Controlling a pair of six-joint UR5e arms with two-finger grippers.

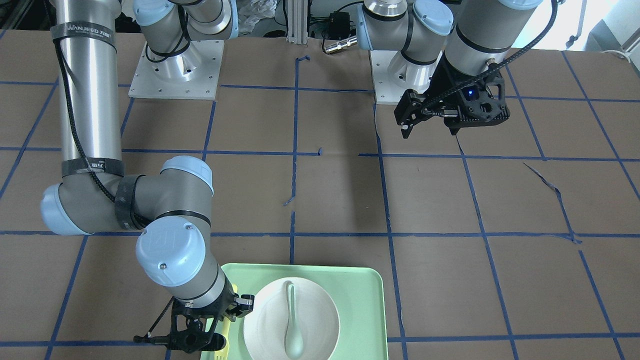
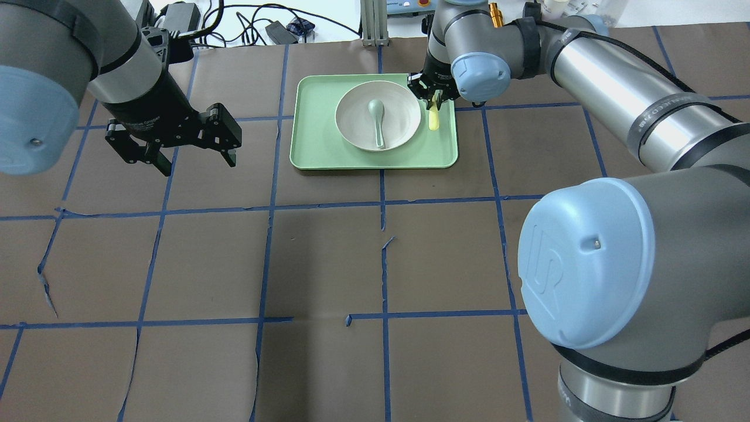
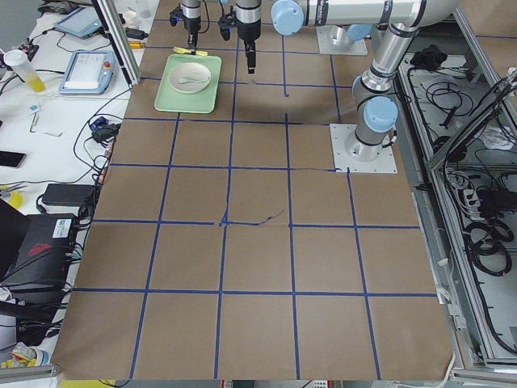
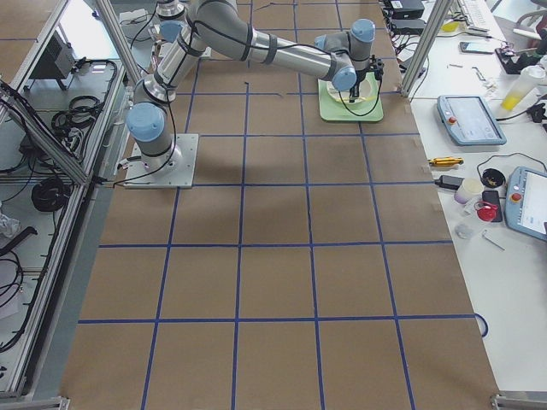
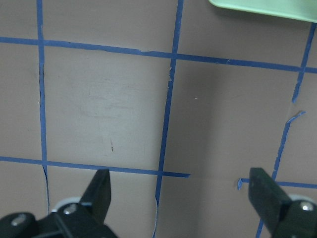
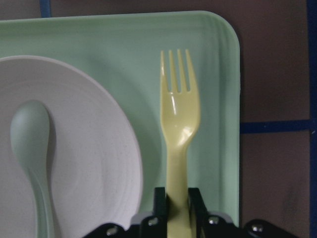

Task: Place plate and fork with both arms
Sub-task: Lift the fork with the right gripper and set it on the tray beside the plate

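Note:
The off-white plate [image 2: 398, 114] sits in the pale green tray [image 2: 316, 140] with a grey-green spoon [image 2: 377, 120] lying in it. My right gripper [image 2: 433, 99] is shut on the handle of the yellow fork [image 2: 433, 120], just right of the plate and over the tray. In the right wrist view the fork [image 6: 179, 114] points tines forward between the plate [image 6: 99, 148] and the tray's rim [image 6: 223, 99]. I cannot tell whether it touches the tray. My left gripper [image 2: 198, 164] is open and empty above the table, left of the tray.
The table is brown paper with a grid of blue tape [image 2: 384, 202]. The tray stands at the far middle of it. The left wrist view shows bare paper under the open fingers [image 5: 101, 188] and a tray corner [image 5: 262, 7]. Cables and boxes lie beyond the far edge.

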